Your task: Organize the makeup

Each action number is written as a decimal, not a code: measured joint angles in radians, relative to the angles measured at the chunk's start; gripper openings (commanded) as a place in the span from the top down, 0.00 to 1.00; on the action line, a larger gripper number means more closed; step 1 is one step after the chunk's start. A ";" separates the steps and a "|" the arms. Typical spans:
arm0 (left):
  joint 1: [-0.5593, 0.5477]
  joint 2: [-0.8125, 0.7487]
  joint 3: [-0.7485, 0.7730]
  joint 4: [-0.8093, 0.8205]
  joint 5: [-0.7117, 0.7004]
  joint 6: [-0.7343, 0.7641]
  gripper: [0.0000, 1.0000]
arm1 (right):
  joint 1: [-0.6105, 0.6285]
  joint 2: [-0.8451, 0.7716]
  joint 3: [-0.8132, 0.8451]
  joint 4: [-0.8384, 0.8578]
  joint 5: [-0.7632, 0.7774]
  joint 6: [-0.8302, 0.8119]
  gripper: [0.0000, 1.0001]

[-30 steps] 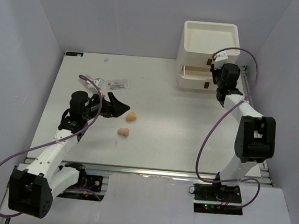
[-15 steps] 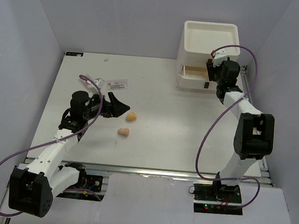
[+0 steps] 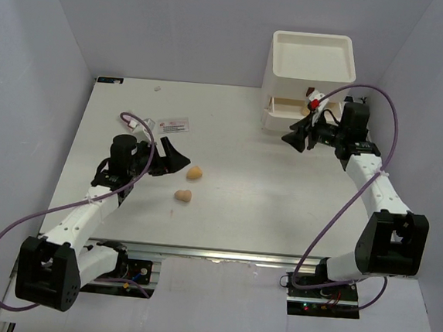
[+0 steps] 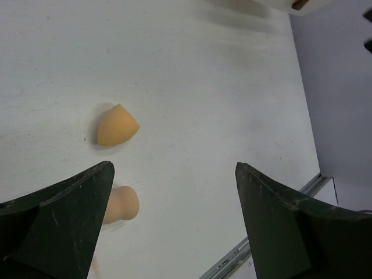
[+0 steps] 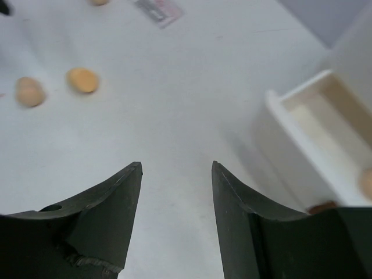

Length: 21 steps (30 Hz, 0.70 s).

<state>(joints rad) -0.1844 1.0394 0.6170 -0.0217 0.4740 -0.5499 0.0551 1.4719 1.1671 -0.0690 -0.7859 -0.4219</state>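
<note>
Two tan sponges lie mid-table, one [image 3: 194, 173] just right of my left gripper [image 3: 180, 157] and the other [image 3: 183, 197] nearer the front. In the left wrist view the first sponge [image 4: 116, 125] lies ahead of the wide-open gripper [image 4: 174, 168], and the second sponge [image 4: 122, 203] sits beside the left finger. Flat white packets [image 3: 176, 124] with reddish marks lie behind the left arm. My right gripper [image 3: 289, 138] hovers in front of the drawer, open and empty [image 5: 176, 165]. A tan shape [image 5: 367, 183], cut by the frame edge, lies in the drawer.
The white drawer unit [image 3: 312, 65] stands at the back right with its lower drawer [image 5: 314, 133] pulled open. A second packet [image 3: 146, 120] lies at the left by the cable. Grey walls close in both sides.
My right gripper has pulled back out of the drawer, swung to face left over the table, and its jaws have parted. The left arm shifted only slightly.
</note>
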 measured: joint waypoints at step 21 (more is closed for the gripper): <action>0.138 0.518 0.392 -0.310 -0.709 -0.321 0.30 | -0.029 -0.136 -0.154 -0.355 -0.285 -0.215 0.41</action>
<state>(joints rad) -0.0467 1.5574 1.0095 -0.3312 -0.2345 -0.8710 0.0264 1.3358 1.0126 -0.4237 -1.0707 -0.6371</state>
